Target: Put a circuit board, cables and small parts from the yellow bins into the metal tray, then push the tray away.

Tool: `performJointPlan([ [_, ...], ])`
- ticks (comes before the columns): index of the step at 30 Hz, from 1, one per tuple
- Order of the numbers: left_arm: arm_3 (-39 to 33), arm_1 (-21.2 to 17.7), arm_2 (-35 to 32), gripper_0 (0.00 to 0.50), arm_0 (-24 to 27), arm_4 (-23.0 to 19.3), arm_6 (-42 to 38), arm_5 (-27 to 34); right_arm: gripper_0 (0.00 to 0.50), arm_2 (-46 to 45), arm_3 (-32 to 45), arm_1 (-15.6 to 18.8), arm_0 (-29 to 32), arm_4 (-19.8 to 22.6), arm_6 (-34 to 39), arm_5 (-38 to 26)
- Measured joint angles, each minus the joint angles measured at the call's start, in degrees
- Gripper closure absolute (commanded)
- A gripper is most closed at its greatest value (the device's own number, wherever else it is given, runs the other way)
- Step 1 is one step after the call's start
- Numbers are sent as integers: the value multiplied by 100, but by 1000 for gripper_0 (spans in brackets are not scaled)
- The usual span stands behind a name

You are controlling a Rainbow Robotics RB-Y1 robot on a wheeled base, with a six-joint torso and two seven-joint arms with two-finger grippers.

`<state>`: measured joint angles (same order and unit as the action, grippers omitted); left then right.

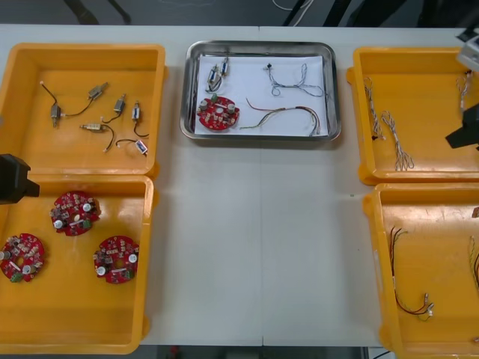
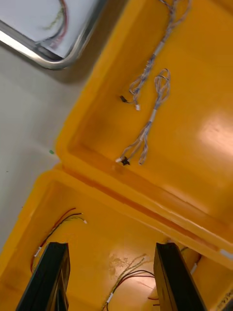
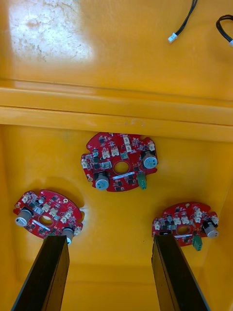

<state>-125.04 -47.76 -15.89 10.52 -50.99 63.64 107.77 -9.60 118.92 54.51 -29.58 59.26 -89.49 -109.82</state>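
Already the metal tray [image 1: 258,46] sits well up the table [image 1: 254,247] between the far yellow bins [image 1: 82,48]. It holds a circuit board [image 1: 218,113], two small metal parts [image 1: 218,74] and two cables [image 1: 284,114]. The left gripper [image 3: 109,238] hangs over the near left bin [image 3: 116,282], its fingers wide and empty above three boards [image 3: 120,163]. The right gripper [image 2: 112,245] hangs over the near right bin [image 2: 121,223], its fingers equally wide and holding nothing. Loading looks finished, so the push probably remains. One gripper should meet the tray's near rim at its middle, low down, and press slowly and straight so the tray neither turns nor spills.
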Motion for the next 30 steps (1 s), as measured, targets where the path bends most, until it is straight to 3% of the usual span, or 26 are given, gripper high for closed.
performJointPlan([
  [6,0,0,-3,0,0,0,0,0,0,-692,2,0,769,-326,6,-1],
  [17,0,0,-15,0,0,0,0,0,0,-1416,3,-20,2120,-432,94,0],
  [26,-1,0,-16,0,0,0,0,0,0,-2081,39,-554,2328,-737,117,-1],
  [30,-1,0,-16,0,0,0,0,0,0,-2100,163,-770,2328,-797,658,-1],
])
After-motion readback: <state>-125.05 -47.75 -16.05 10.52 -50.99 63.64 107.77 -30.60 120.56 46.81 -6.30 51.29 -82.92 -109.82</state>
